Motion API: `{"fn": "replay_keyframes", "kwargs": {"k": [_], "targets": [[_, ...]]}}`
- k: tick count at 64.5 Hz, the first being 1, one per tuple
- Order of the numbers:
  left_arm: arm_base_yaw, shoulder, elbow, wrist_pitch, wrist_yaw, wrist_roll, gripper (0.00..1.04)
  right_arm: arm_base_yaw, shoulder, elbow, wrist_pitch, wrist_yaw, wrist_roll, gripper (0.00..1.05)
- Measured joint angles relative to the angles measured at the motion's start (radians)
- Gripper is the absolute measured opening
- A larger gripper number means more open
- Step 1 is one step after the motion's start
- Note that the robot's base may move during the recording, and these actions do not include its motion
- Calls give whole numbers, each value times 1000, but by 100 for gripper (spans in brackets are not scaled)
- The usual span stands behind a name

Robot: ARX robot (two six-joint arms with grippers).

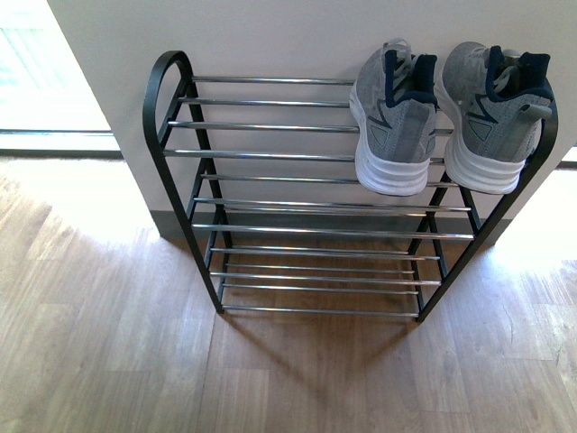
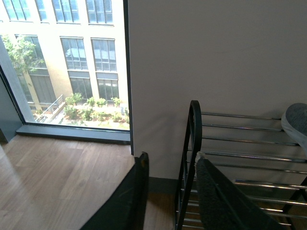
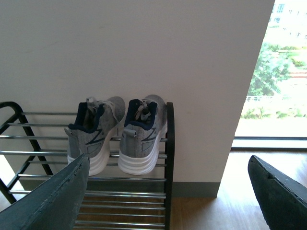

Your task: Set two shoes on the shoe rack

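fingers point(image 2: 127, 201) of the left gripper point(image 2: 171, 160) stand apart with nothing between them: empty, moderately spread. fingers point(image 3: 57, 196) of the right gripper point(image 3: 168, 160) are spread very wide, also empty. neither arm shows in the front view, so both are judged to be clear of the load.

location of task items: both shoes sit on the top tier of the shoe rack point(image 1: 270, 154), at the end on the robot's right. the inner shoe point(image 1: 392, 117) and the outer shoe point(image 1: 491, 113) lie side by side, just beside each other. their toes point at the wall point(image 1: 270, 36) and their heels face the robot.

reasons for placement, as judged:
- each sole lies across several chrome rods, so the weight is shared and no shoe drops through a gap.
- the outer shoe sits close against the end frame point(image 3: 170, 143), which checks sideways drift and leaves the rest of the tier free.
- heels-out suits a grasp from the robot's side.
- the open, empty fingers fit a finished release.

status: the task appears complete, with two shoes on the rack and none on the floor point(image 1: 108, 361).

concern: both heels reach out past the front rod. the overhang looks slight, and both shoes appear to sit level. whether the toes touch the wall cannot be told.
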Motion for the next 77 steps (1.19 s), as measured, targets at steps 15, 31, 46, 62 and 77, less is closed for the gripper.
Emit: {"fn": "replay_keyframes", "kwargs": {"k": [15, 31, 46, 62, 77], "targets": [[0, 0, 0, 0, 0, 0, 84, 0, 0, 0, 0, 0, 0, 96], [0, 0, 0, 0, 0, 2, 95, 0, 0, 0, 0, 0, 0, 96], [0, 0, 0, 0, 0, 2, 95, 0, 0, 0, 0, 0, 0, 96], [0, 0, 0, 0, 0, 2, 95, 0, 0, 0, 0, 0, 0, 96], [0, 0, 0, 0, 0, 2, 95, 0, 0, 0, 0, 0, 0, 96]]}}
